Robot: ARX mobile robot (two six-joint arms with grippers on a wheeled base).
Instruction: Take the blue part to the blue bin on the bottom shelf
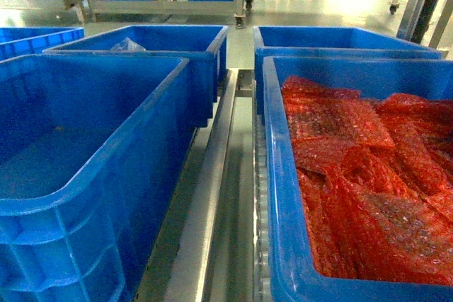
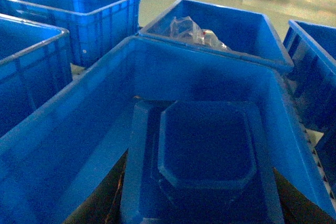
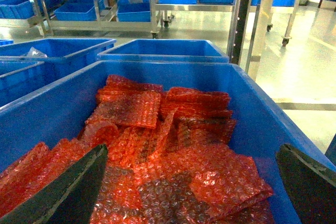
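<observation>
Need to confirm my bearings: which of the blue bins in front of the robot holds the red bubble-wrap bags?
The near right bin, under the right gripper. It is piled with red bubble-wrap bags; the near left bin shows only bare blue floor in the head view.

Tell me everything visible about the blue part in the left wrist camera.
The blue part looks like moulded, slightly glossy plastic, the same blue as the crates. It is a roughly rectangular tray shape with rounded corners and a raised eight-sided panel in its middle. It lies flat-side to the camera between the dark fingers of the left gripper, which appear to clamp its sides. It sits within the walls of a large blue bin. Whether it touches the bin floor cannot be told.
</observation>
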